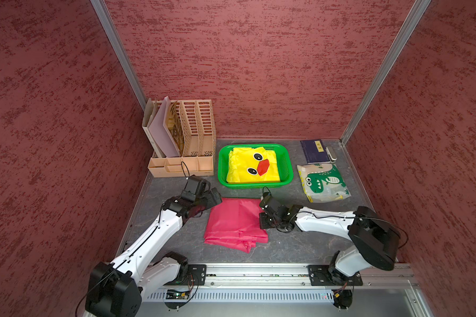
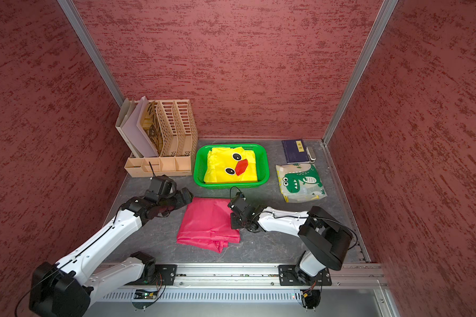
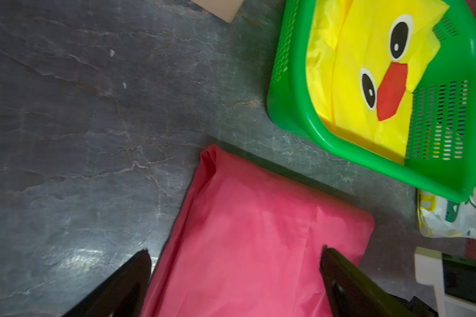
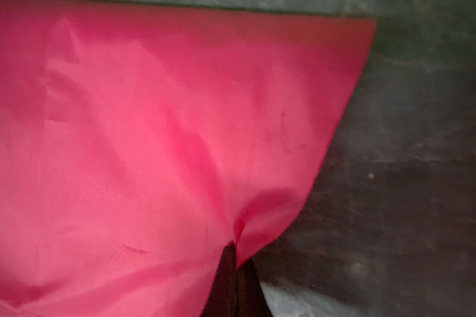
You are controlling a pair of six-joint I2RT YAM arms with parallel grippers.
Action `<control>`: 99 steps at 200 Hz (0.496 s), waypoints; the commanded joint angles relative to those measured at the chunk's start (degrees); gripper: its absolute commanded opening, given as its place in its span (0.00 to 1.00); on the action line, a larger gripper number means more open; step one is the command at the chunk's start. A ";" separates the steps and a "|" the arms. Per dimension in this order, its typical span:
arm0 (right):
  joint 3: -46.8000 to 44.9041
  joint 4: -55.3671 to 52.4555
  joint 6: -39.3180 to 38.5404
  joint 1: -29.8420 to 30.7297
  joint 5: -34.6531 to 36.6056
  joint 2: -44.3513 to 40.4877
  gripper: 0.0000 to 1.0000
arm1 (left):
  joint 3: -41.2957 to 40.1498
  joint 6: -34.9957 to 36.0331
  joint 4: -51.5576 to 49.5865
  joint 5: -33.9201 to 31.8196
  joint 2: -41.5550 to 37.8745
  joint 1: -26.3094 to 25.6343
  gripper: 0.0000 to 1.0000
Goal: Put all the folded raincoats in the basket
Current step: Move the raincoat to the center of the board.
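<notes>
The right hand (image 4: 234,255) clamps the pink raincoat (image 1: 234,222) by its right edge, on the counter (image 1: 286,247) beside the near rim of the green basket (image 1: 256,186); the left hand (image 3: 235,252), spread wide at its far-left corner, should pinch before lifting.

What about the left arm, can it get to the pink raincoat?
Probably yes. The left gripper is open right over one edge of the pink raincoat, with nothing between them. The right gripper is shut on the opposite edge.
</notes>
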 commanded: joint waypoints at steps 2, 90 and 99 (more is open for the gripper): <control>-2.06 -2.42 -2.39 -0.93 1.77 -3.45 0.08 | -3.43 -0.30 7.72 7.86 -0.65 -1.15 1.00; -4.15 -9.85 0.01 -3.92 -3.21 -18.02 0.77 | -4.30 3.11 5.30 6.94 9.69 -3.60 1.00; -4.52 -9.36 0.21 -4.47 -4.30 -18.61 0.77 | -3.76 3.17 4.46 6.18 10.28 -3.60 1.00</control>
